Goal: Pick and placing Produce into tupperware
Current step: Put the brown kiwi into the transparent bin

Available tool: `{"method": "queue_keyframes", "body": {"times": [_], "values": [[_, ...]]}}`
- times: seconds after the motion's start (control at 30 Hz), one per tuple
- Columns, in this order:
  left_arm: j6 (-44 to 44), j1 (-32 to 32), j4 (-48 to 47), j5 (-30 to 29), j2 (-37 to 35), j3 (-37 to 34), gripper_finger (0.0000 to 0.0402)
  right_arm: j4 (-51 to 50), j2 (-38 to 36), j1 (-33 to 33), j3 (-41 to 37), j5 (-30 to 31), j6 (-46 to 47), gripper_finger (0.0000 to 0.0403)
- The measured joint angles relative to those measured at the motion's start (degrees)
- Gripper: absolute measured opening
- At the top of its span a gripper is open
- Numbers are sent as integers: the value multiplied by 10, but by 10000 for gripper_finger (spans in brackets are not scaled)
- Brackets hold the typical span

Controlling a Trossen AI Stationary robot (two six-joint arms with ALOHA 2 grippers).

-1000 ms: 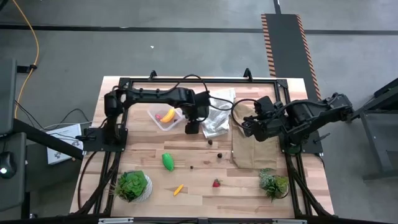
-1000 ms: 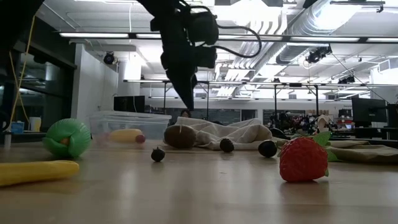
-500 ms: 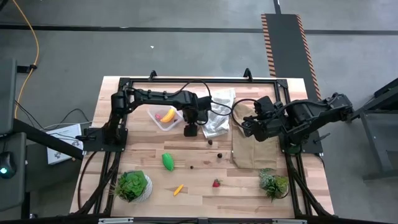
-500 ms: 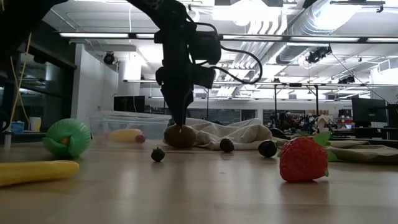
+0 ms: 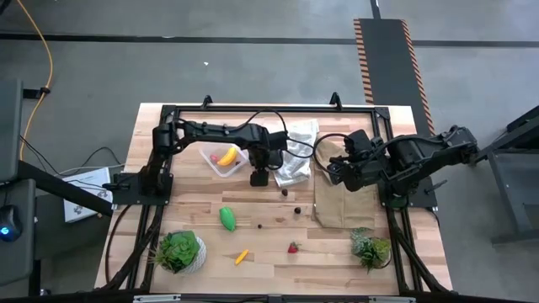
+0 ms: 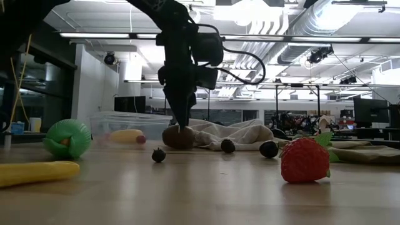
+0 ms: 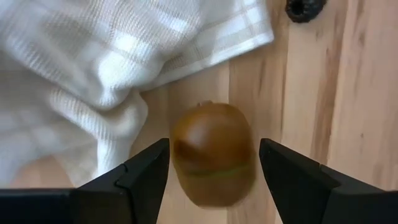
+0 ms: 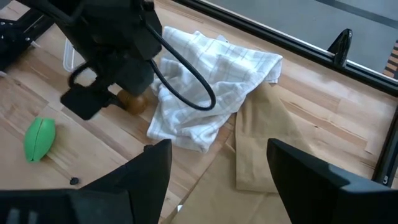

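Nearest on the pale wooden plank table (image 6: 206, 194): a yellow banana-like toy piece (image 6: 34, 173) and a red toy strawberry (image 6: 305, 160), well apart. Farther back, a green oval toy fruit (image 6: 67, 138), a tiny dark-red berry (image 6: 159, 154), two more dark berries (image 6: 228, 145) beside a crumpled white checked cloth (image 6: 231, 132). Two leafy green potted plants (image 5: 179, 251) near the table's front corners, seen from above.

Left gripper (image 7: 211, 163) down over a brown kiwi-like toy ball (image 7: 212, 162), fingers (image 7: 144, 169) spread wide on either side of it, not closed on it; ball resting on bare wood just beside the cloth's edge. Clear shallow plastic tupperware with rounded corners (image 5: 224, 160) just beside the ball, holding another yellow banana-like piece and a small red one.

Right gripper (image 8: 214, 163) hanging over a flat brown paper sheet (image 5: 341, 202) at the table's right side, fingers spread wide, nothing between them.

Black metal frame (image 5: 269, 108) around the whole table. Beyond: grey floor, a yellow cable (image 5: 44, 50), an orange-and-black striped strip (image 5: 365, 59). Level across: a large open room with long ceiling lights (image 6: 262, 39), exposed ducts and distant desks.
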Motion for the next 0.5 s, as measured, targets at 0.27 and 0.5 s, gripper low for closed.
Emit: {"method": "queue_keyframes", "body": {"times": [0.27, 0.5], "values": [[-2, 0, -19, -4, 10, -1, 236, 0, 0, 0, 0, 0, 0, 255], [2, 0, -38, -3, 13, -1, 239, 0, 0, 0, 0, 8, -3, 255]]}}
